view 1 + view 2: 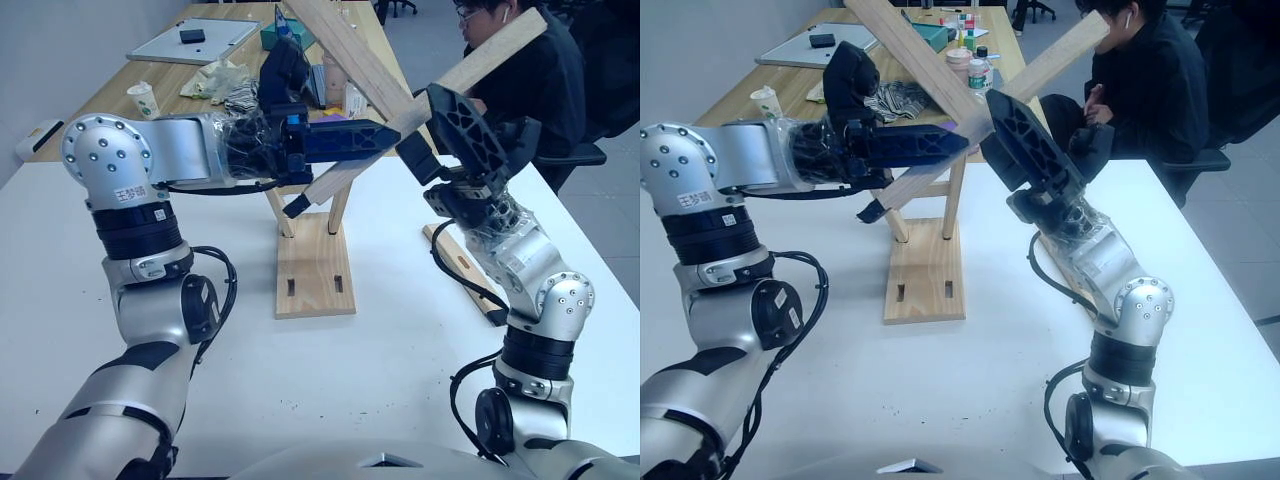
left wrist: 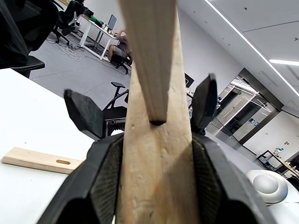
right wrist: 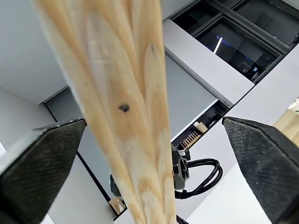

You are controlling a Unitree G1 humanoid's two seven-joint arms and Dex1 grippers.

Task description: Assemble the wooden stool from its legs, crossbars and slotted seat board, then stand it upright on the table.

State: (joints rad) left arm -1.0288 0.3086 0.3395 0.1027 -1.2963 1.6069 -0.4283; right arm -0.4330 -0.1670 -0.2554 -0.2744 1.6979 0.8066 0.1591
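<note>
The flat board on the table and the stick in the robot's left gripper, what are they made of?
The board looks like pale bare wood: faint grain lines show, with two cut slots. The stick seems the same light wood, matte, with rough grain streaks; probably unvarnished, though I can't be sure.

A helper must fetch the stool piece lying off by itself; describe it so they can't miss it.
On the white table, find the slotted seat board lying flat. To the robot's right of it lies a loose bar. Unlike the crossed bars raised above the board, it lies flat and alone, with an oval slot.
</note>
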